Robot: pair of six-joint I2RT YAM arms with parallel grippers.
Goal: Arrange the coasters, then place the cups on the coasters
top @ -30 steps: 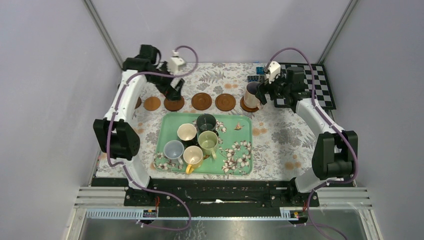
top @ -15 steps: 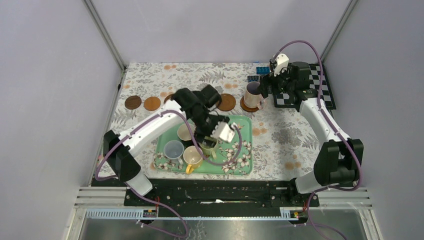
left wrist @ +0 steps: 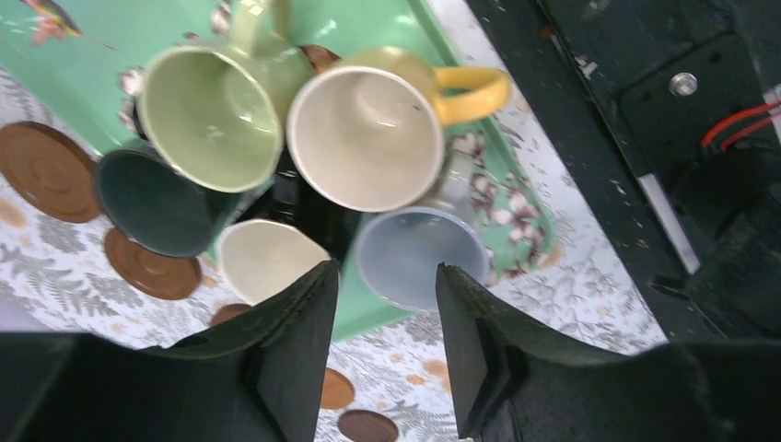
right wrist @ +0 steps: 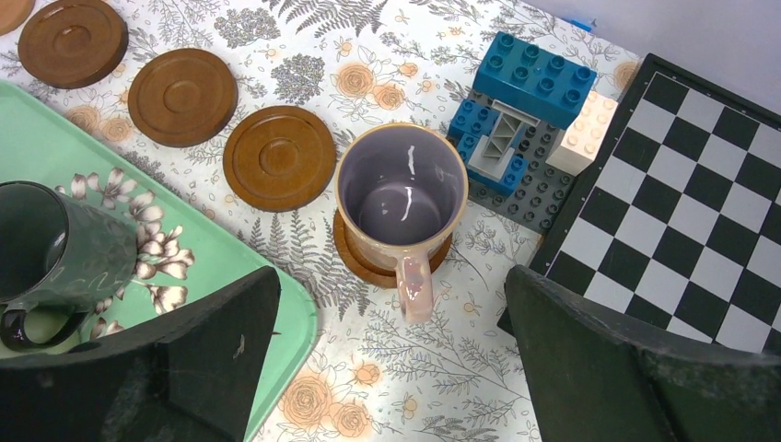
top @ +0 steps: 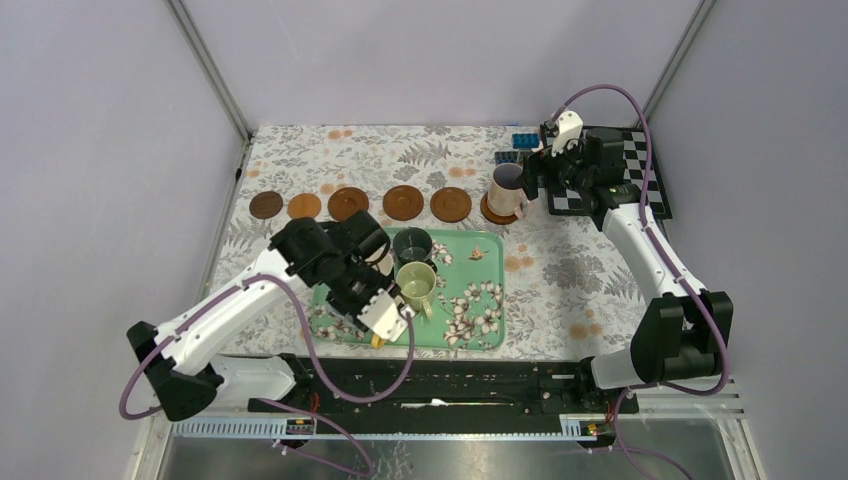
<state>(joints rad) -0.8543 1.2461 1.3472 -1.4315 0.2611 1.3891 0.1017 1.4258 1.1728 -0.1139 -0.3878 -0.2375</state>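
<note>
Six brown coasters lie in a row behind the tray, from the leftmost coaster to the one under the pinkish cup. My right gripper hangs open just right of that cup, not touching it. The other cups crowd together on the tray: olive green, yellow, dark green, cream, pale blue. My left gripper hovers above the cream and pale blue cups. Its jaws stand partly apart with nothing between them.
The green floral tray lies at the table's middle front. Blue and grey toy bricks and a checkerboard mat lie at the back right, close to the pinkish cup. The floral cloth covers the table.
My left arm has swung from the coaster row down over the tray's left part, and its jaws have narrowed. The right gripper has backed slightly away from the pinkish cup.
</note>
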